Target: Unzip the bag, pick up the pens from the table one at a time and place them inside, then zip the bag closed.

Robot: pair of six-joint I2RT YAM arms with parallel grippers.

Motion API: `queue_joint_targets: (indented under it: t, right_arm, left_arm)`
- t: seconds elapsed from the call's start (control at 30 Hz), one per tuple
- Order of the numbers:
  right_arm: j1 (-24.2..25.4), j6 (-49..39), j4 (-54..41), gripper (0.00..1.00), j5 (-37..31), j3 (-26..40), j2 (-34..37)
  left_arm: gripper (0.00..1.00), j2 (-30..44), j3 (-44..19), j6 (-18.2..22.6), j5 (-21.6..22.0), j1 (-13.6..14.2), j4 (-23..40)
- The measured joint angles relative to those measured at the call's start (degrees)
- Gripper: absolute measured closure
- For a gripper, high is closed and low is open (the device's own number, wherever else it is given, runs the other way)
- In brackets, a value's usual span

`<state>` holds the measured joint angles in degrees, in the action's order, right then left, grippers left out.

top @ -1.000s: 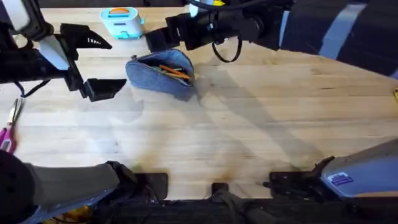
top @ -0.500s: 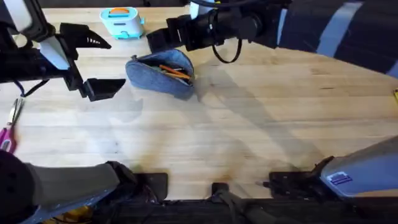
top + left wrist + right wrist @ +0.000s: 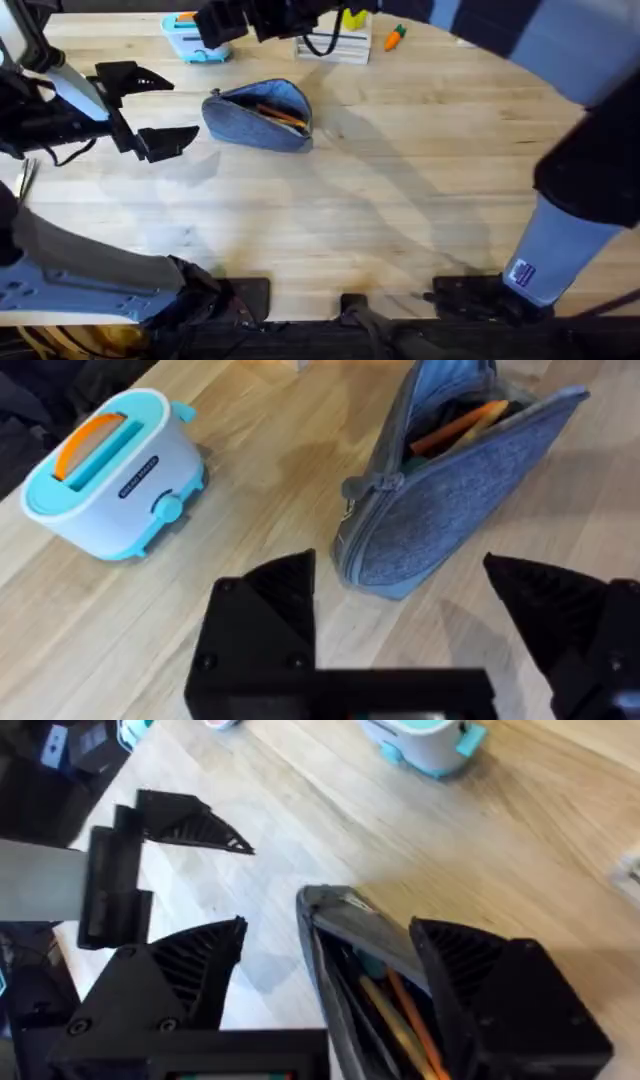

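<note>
The bag (image 3: 260, 116) is a slim oblong pouch of grey-blue woven fabric with rounded ends, lying toward the far left of the table (image 3: 400, 210), a tabletop of pale joined planks with visible grain; its zipper gapes along the top, and orange-red pens (image 3: 280, 114) lie inside, one yellowish among them; a small pull tab (image 3: 358, 487) sits at the near end in the left wrist view. The left gripper (image 3: 150, 108) hangs just left of the bag, black ribbed fingers spread wide, holding nothing; the right gripper (image 3: 330, 970) hovers above the bag, jaws parted wide and empty. A teal plastic toy toaster (image 3: 195, 35) with an orange slot stands behind; a small toy carrot (image 3: 396, 37) lies farther right.
</note>
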<state>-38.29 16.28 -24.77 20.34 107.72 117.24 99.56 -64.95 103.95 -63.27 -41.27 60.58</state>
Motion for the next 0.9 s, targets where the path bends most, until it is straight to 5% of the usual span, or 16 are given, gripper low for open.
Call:
queue_joint_targets:
  t: [0.27, 0.73, 0.83, 0.87, 0.9]
  right_arm:
    - [-3.8, 1.9, 7.1, 0.004, 2.5, 1.2, 9.0]
    - [-5.2, 11.2, 12.6, 0.015, 3.6, 1.3, 15.4]
    - [-5.2, 12.6, 13.6, 0.140, 5.3, 1.3, 16.0]
    - [-5.2, 13.0, 13.9, 0.300, 6.8, 1.3, 16.0]
    - [-5.2, 13.2, 13.9, 0.347, 7.3, 1.3, 16.0]
  left_arm:
    - [0.008, 4.0, 0.0, -0.2, -3.6, -0.1, -1.0]
    - [0.008, 4.0, 0.0, -0.2, -2.5, -0.1, -4.8]
    - [0.007, 4.0, 0.0, -0.2, -2.5, -0.1, -4.9]
    - [0.007, 4.0, 0.0, -0.2, -2.5, -0.1, -4.9]
    - [0.007, 4.0, 0.0, -0.2, -2.5, -0.1, -4.9]
